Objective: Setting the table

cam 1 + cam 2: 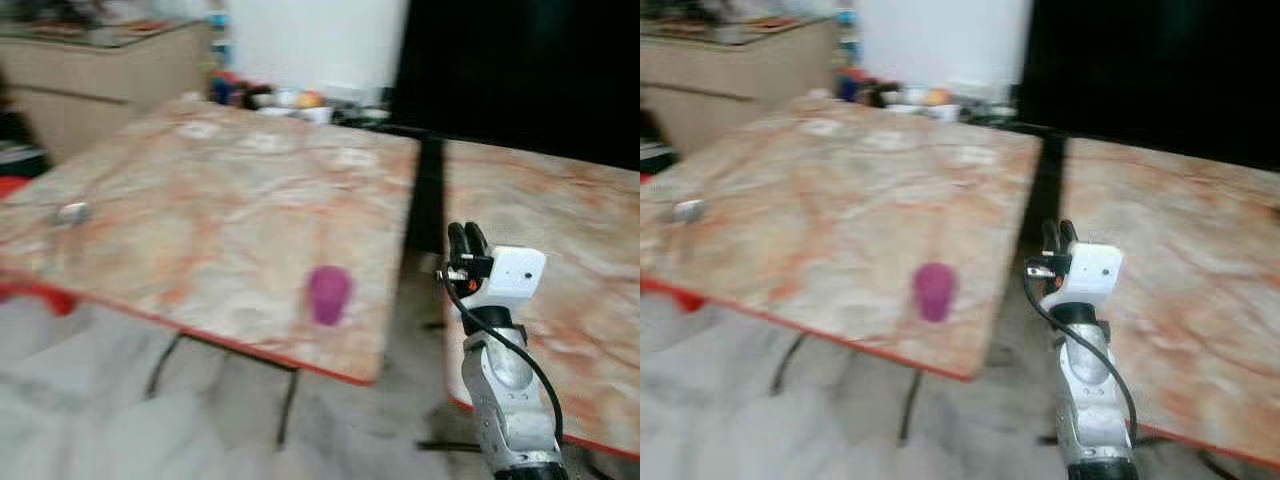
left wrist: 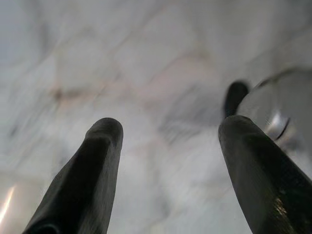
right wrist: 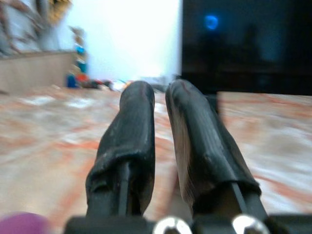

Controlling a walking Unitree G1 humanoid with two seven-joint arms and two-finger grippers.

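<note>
A small purple cup [image 1: 328, 293] stands upright on the left marble table [image 1: 210, 180], close to its red front edge. My right gripper [image 1: 466, 238] is raised in the gap between the two tables, right of the cup and apart from it. Its black fingers [image 3: 136, 126] are shut, with nothing between them. In the right wrist view a bit of the purple cup [image 3: 22, 224] shows at the low corner. My left gripper [image 2: 168, 129] hangs open over the pale marble floor and holds nothing. The eye views are blurred.
A second marble table [image 1: 570, 230] stands to the right, across a dark gap [image 1: 428, 195]. A small silvery object [image 1: 72, 212] lies near the left table's left edge. Small odds and ends [image 1: 285, 98] crowd its far end. A wooden cabinet [image 1: 100, 70] stands at the back left.
</note>
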